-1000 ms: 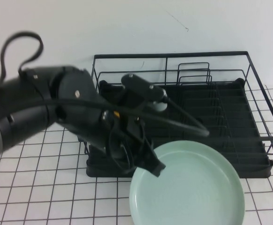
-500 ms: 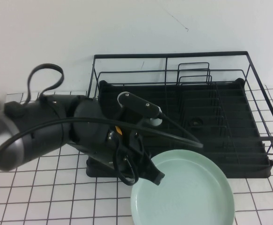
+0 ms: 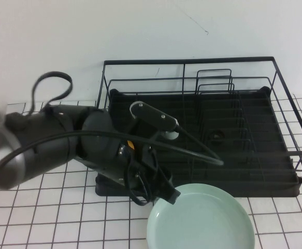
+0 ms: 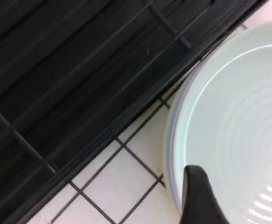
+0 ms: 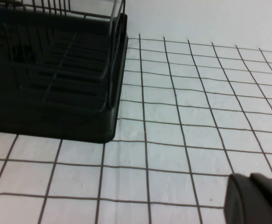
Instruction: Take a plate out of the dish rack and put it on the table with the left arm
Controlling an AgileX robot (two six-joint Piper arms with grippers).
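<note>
The mint-green plate lies flat on the white gridded table, just in front of the black dish rack. My left gripper is at the plate's back-left rim. In the left wrist view its fingers stand apart over the plate, whose face shows between them, so it is open. The rack's tray edge runs beside the plate. My right gripper hangs low over bare table to the right of the rack, fingers together. It is out of the high view.
The rack has upright wire dividers and no dishes showing in it. A white wall stands behind it. The left arm's cable loops up at the left. Gridded table stretches left of the arm and right of the rack.
The plate came down from a raised, tilted hold to lie flat and lower in front of the rack. The left arm dropped and is still moving.
</note>
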